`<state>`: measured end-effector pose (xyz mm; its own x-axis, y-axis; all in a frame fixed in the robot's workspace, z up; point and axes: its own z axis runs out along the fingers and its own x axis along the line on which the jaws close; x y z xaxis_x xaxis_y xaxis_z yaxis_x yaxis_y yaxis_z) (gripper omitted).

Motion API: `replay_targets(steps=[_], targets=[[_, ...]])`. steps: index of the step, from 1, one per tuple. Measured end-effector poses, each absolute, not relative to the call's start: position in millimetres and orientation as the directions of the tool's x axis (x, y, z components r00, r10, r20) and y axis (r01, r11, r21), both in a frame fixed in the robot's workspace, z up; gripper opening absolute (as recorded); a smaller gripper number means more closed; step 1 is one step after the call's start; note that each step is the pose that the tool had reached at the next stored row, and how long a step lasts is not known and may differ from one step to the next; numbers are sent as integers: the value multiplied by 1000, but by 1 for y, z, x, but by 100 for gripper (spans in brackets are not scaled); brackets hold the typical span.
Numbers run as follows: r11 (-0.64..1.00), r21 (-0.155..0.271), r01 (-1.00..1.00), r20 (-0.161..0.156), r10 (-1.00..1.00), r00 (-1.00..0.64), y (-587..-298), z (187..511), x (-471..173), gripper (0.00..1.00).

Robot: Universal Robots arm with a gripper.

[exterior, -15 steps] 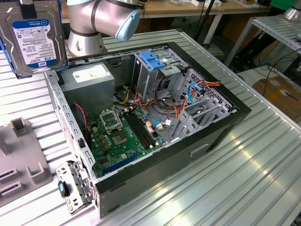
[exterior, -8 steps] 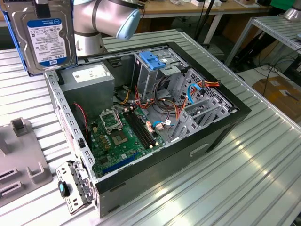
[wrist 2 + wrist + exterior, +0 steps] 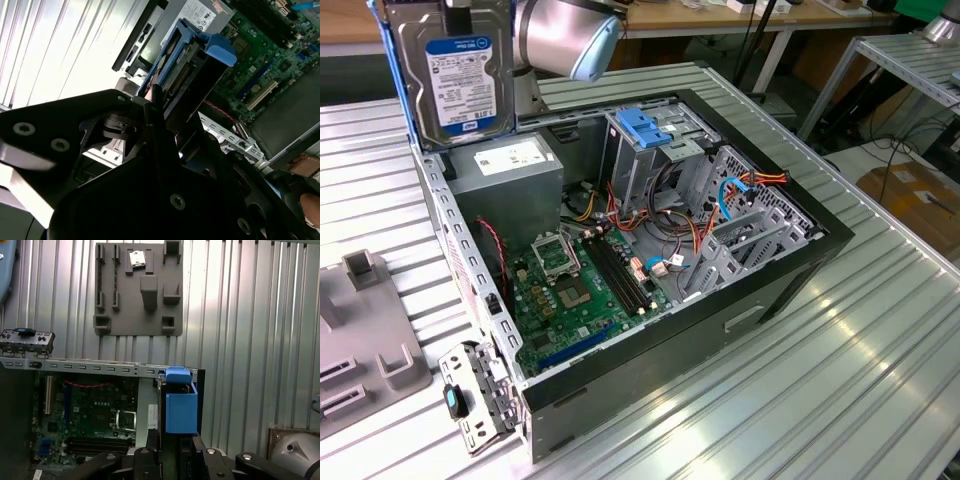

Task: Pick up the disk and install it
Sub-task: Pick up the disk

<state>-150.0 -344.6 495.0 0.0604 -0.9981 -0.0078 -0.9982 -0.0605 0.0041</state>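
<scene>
Disk, grey metal drive in light-blue plastic carrier point(image 3: 455, 75): clamped by black gripper point(image 3: 175, 452), aloft over black computer case's point(image 3: 760, 300) corner. Carrying step; installation needs alignment with metal drive cage point(image 3: 632, 170).

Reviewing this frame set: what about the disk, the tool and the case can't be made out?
1. Exterior view: the top of the disk, cut off by the upper edge.
2. First wrist view: the label of the disk, which is seen end-on; most of the tool, cut off by the lower edge.
3. Exterior view: the slots of the drive cage, hidden by its own walls.
</scene>
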Motion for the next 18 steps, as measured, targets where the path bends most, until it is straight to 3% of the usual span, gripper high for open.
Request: replay_targets(steps=[18], targets=[[-61, 4, -998, -8, -998, 60, -345, 495, -69, 35]])
